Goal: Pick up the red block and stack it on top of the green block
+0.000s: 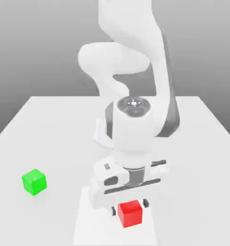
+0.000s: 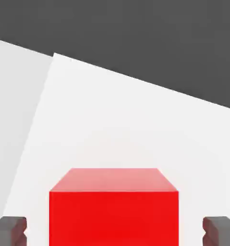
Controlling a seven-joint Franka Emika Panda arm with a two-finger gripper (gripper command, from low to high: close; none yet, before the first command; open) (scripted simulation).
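The red block (image 1: 131, 214) sits on the white table near the front edge, in the exterior view. My gripper (image 1: 129, 206) has come down over it, with one finger on each side. In the hand view the red block (image 2: 114, 211) lies close up between the two dark fingertips (image 2: 9, 229), and a strip of table shows between each fingertip and the block's sides. The gripper (image 2: 115, 231) is open and does not touch the block. The green block (image 1: 34, 181) rests on the table well off to the exterior view's left, apart from the arm.
The white table (image 1: 54, 125) stretches behind and to both sides. The arm's white body (image 1: 133, 96) rises over the middle of it. A paler strip (image 1: 88, 226) marks the table under the gripper.
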